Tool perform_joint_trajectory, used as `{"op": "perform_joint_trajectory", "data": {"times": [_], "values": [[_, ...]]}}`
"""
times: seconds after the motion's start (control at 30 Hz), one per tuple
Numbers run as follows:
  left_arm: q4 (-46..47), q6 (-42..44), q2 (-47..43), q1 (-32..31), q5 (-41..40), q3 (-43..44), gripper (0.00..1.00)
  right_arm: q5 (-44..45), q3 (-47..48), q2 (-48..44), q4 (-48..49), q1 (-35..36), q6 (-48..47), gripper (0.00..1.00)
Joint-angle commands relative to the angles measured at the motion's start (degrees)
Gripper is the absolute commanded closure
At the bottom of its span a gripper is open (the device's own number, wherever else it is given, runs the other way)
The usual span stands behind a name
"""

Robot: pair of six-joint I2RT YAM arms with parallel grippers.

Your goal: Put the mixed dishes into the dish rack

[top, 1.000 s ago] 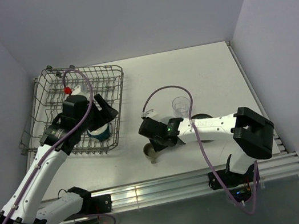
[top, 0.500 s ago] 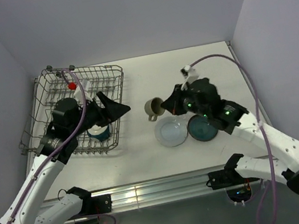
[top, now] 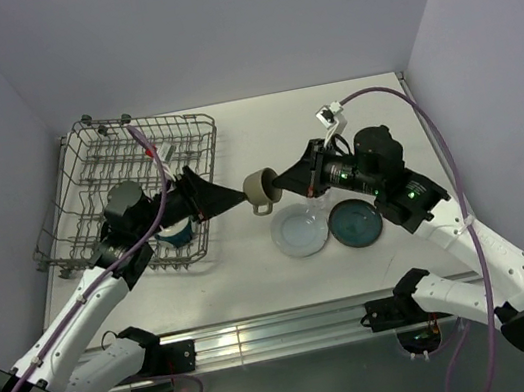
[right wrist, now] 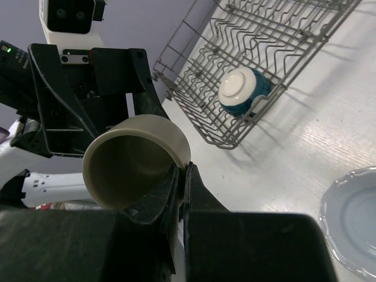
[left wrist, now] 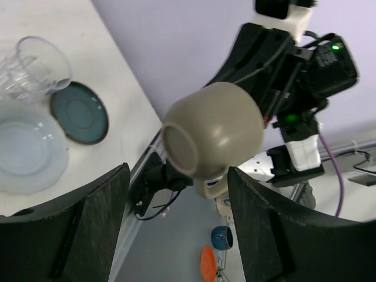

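Note:
My right gripper (top: 282, 184) is shut on the rim of the small olive-brown mug (top: 261, 188) and holds it sideways in the air over the middle of the table; the pinch shows in the right wrist view (right wrist: 183, 167). My left gripper (top: 232, 198) is open, and its tips point at the mug's base (left wrist: 211, 135) from just short of it. The bowl (top: 175, 234) lies in the dish rack (top: 103, 158) at its near right corner. The pale blue plate (top: 301, 230), the dark teal plate (top: 355, 223) and the glass tumbler (left wrist: 35, 67) sit on the table below the right arm.
The rack (right wrist: 276, 41) stands at the far left of the table with rows of upright tines. A purple cable loops over each arm. The aluminium rail (top: 295, 327) runs along the near edge.
My right gripper lifted the mug off the table near the front and carried it up and a little toward the back. My left gripper came out of the rack and swung right toward the mug.

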Motion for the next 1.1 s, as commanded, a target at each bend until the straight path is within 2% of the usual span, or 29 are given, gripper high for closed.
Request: {"op": "perform_joint_trajectory", "data": {"times": [0.0, 0.4, 0.5, 0.77, 1.07], "values": [[10.0, -3.1, -0.8, -0.7, 3.3, 0.0, 0.27, -3.1, 2.7, 0.3, 7.7, -0.4, 1.7, 1.0], [18.9, -10.8, 0.2, -1.3, 5.3, -4.2, 0.33, -1.8, -0.5, 1.0, 17.0, -0.4, 2.3, 1.0], [23.9, -14.8, 0.6, -1.3, 5.9, -5.8, 0.33, -2.1, -1.1, 1.3, 19.3, -0.4, 2.6, 1.0], [47.4, -28.6, 4.2, -1.4, 7.7, -10.8, 0.37, -2.5, -2.3, 2.6, 23.8, -0.4, 2.7, 1.0], [63.5, -38.4, 8.8, -1.4, 6.3, -14.0, 0.43, -3.3, -4.3, 3.4, 26.6, -0.3, 2.7, 1.0]]}}
